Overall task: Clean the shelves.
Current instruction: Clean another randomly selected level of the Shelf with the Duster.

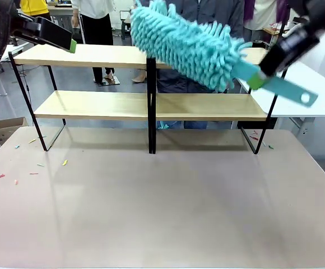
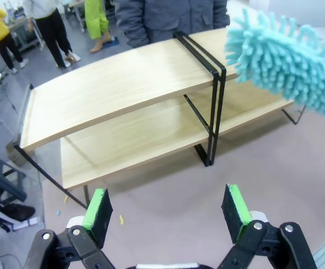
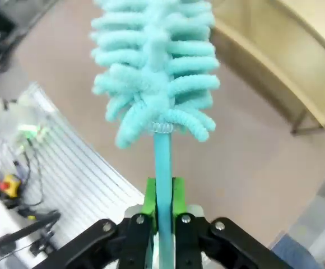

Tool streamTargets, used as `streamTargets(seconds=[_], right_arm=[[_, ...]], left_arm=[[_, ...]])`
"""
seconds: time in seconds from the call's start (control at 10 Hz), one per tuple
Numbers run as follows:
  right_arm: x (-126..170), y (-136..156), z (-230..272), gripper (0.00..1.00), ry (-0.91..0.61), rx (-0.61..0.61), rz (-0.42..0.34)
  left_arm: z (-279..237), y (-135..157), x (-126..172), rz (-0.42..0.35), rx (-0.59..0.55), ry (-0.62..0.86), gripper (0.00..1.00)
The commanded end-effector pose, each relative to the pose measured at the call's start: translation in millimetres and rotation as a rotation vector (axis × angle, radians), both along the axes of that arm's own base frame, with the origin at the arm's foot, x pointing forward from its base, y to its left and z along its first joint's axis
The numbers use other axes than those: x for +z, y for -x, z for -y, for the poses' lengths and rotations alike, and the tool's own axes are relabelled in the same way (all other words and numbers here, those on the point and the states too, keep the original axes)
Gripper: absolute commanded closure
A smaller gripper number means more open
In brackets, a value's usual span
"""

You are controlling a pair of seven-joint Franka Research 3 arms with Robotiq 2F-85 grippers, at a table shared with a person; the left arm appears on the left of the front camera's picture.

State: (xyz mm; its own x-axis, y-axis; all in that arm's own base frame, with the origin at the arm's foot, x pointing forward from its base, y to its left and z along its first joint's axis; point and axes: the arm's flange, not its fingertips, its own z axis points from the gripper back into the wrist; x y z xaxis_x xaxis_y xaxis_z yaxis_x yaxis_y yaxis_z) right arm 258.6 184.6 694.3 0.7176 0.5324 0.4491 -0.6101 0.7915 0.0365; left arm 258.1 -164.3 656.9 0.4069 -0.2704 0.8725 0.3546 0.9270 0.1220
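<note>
1. While raised above the shelves (image 1: 151, 103) at the table's (image 1: 162, 207) far side, front view: right gripper (image 1: 256, 75) clamped on the handle of a teal duster (image 1: 193, 47), fluffy head tilted over the top board right of the central post; left gripper (image 1: 70, 43) near the top board's left end.
2. Left wrist view: left gripper (image 2: 171, 210) spread wide, holding nothing, above the table before the shelves; duster head at upper right.
3. Right wrist view: green pads (image 3: 148, 199) pinching the handle. Best lowered until the fibres flatten lightly, then swept lengthwise, clear of the post.
</note>
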Motion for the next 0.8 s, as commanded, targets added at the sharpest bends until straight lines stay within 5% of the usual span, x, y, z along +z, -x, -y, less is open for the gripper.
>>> streamTargets(seconds=[0.0, 0.1, 0.2, 0.3, 0.4, 0.5, 0.7], right_arm=[[36, -36, -9, 0.87, 0.036, -0.15, -0.199], [44, -47, -11, 0.87, -0.026, -0.107, -0.007], [16, -19, -4, 0.87, 0.055, -0.094, -0.062], [30, -40, -7, 0.87, 0.049, -0.129, -0.07], [-7, -26, -7, 0.87, 0.074, -0.172, -0.17], [-14, -41, -7, 0.87, 0.04, -0.334, -0.203], [0, -73, -27, 0.87, -0.03, -0.424, -0.193]], left_arm=[[-2, 1, 1, 0.003, -0.001, 0.0, 0.0], [-2, 1, 1, 0.003, -0.001, 0.0, 0.0], [-2, 1, 1, 0.003, -0.001, 0.0, 0.0], [-2, 1, 1, 0.003, -0.001, 0.0, 0.0], [-2, 1, 1, 0.003, -0.001, 0.0, 0.0], [-2, 1, 1, 0.003, -0.001, 0.0, 0.0], [-2, 1, 1, 0.003, -0.001, 0.0, 0.0]])
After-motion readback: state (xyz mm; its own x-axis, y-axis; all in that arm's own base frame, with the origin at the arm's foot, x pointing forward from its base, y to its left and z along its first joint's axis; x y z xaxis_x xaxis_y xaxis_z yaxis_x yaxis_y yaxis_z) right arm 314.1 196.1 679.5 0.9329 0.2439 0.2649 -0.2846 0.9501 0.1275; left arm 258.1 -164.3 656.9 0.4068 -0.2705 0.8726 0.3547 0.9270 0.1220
